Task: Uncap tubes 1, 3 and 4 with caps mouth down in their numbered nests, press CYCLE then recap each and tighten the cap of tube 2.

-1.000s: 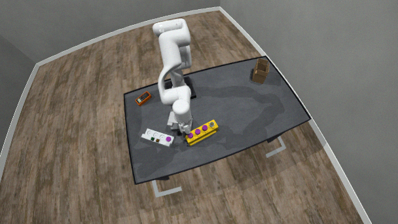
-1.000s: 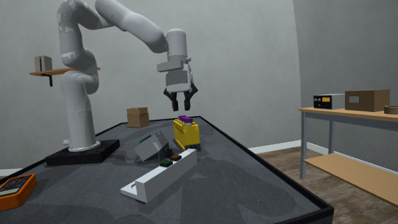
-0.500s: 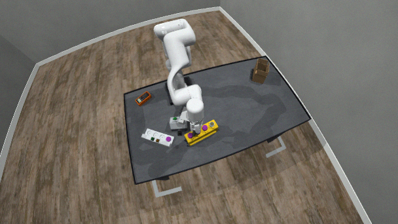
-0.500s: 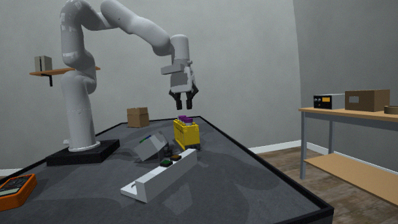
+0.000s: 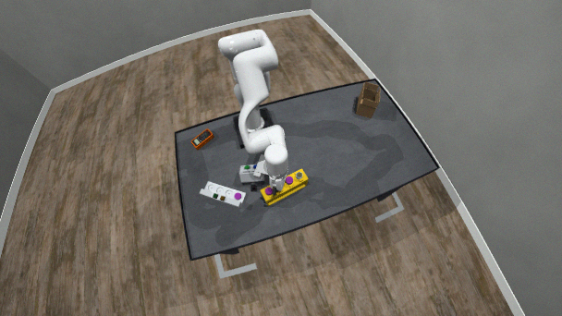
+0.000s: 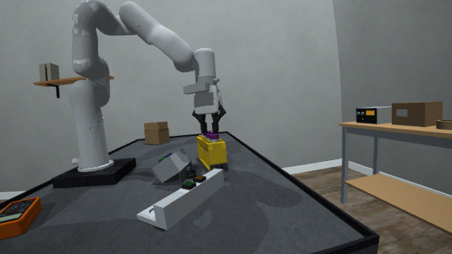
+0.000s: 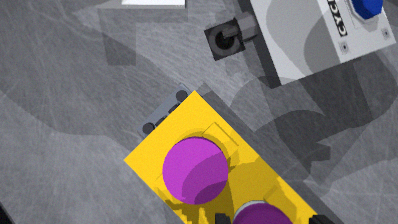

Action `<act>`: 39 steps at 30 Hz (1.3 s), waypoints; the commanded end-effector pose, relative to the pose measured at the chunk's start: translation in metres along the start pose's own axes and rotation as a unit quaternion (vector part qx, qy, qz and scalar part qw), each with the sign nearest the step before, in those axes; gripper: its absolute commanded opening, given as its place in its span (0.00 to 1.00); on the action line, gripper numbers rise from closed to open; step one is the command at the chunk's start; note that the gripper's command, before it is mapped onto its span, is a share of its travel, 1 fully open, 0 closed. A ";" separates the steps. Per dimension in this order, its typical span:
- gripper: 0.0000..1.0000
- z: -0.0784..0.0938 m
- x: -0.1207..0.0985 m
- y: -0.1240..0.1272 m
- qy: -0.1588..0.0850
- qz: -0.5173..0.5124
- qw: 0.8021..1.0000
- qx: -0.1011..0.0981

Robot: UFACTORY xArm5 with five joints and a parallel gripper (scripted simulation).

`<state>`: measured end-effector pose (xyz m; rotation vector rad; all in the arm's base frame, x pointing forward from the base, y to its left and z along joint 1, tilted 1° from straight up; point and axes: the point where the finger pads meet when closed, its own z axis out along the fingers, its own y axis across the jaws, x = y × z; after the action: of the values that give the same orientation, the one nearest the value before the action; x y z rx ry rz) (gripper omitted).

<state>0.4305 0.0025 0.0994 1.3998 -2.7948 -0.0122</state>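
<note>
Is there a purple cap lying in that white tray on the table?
Yes, the top view shows one purple cap sitting at one end of the white tray, while its other round nests show white.
</note>
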 end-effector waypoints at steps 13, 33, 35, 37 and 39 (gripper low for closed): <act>0.46 0.004 -0.001 -0.001 -0.004 0.000 1.000 0.001; 0.00 0.011 -0.001 -0.001 -0.004 0.000 1.000 0.001; 0.00 0.011 -0.001 -0.001 -0.004 0.000 1.000 0.001; 0.00 0.011 -0.001 -0.001 -0.004 0.000 1.000 0.001; 0.00 0.011 -0.001 -0.001 -0.004 0.000 1.000 0.001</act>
<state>0.4311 0.0027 0.0876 1.4008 -2.7967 -0.0105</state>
